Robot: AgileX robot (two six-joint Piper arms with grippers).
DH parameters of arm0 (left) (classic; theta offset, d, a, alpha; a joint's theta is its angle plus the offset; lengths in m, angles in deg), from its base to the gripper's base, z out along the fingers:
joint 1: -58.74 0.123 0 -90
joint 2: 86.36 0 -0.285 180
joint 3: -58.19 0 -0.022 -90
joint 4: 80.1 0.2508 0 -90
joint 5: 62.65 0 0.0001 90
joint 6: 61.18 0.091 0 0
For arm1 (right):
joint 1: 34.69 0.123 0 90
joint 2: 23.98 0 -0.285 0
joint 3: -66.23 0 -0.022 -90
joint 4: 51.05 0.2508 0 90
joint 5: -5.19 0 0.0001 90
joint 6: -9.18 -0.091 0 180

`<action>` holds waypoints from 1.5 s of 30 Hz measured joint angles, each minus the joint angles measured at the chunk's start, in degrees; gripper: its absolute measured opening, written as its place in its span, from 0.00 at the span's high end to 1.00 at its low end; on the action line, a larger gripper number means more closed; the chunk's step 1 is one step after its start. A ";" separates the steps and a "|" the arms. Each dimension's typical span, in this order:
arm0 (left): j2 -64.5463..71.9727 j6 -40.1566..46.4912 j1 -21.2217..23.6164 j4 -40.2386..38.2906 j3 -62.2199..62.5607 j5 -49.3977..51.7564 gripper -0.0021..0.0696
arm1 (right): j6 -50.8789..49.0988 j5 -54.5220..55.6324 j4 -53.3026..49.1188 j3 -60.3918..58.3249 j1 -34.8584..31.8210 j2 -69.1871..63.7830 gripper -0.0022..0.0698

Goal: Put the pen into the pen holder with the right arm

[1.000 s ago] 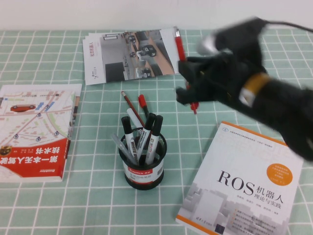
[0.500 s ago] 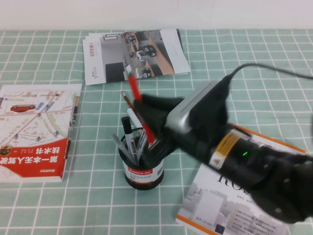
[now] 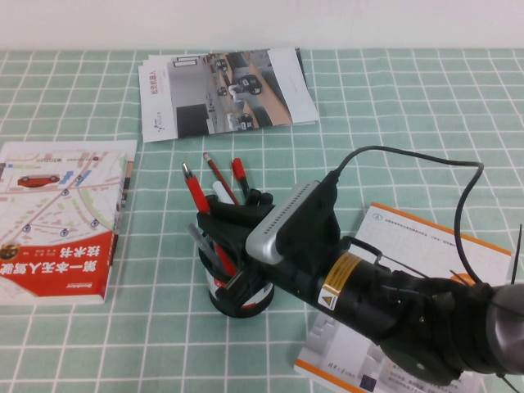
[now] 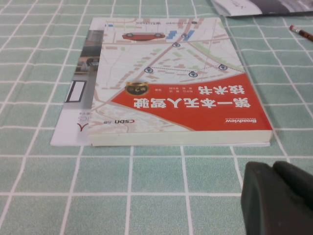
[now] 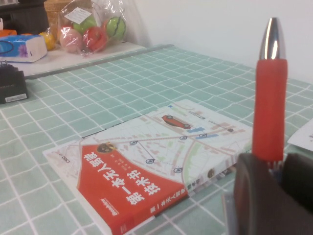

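Right gripper (image 3: 228, 246) positioned directly over the holder (image 3: 239, 291), clamped on the pen (image 3: 199, 205). Pen tilted, silver tip pointing up and to the far left, red body running down between the fingers (image 5: 259, 196) toward the holder's mouth; lower end hidden behind the gripper, so depth inside the holder not determinable. In the right wrist view, pen (image 5: 270, 93) standing upright out of the gripper (image 5: 276, 188), red barrel with a silver tip. Holder at surface centre, near side, mostly covered by the right arm (image 3: 368, 286); red-and-white label just visible at its base. A red pencil (image 3: 219, 175) and a red-capped marker (image 3: 239, 173) projecting from the holder's far side. Right arm reaching in from the near right, crossing over the ROS book (image 3: 434, 246). Left gripper (image 4: 279, 198) seen only in the left wrist view, as a dark edge above the green checked surface (image 4: 161, 176), near the red map book (image 4: 171, 83); open or closed: cannot tell. Map book (image 3: 61, 217) lying flat at the left edge. Brochures (image 3: 221, 90) lying at the far centre.
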 joint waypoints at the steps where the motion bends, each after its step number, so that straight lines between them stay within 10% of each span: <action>1: 0.00 0.00 0.00 0.00 0.00 0.00 0.98 | 0.00 0.00 0.00 0.05 0.00 -0.10 0.88; 25: 0.00 0.00 0.00 0.00 0.00 0.00 0.98 | -0.20 -6.78 0.11 0.18 0.00 3.02 0.60; 35: 0.00 0.00 0.00 0.00 0.00 0.00 0.98 | -2.61 -44.19 0.11 0.18 0.13 25.16 0.96; 45: 0.00 0.00 0.00 0.00 0.00 0.00 0.98 | -2.61 -67.07 0.45 -6.10 0.17 48.08 0.99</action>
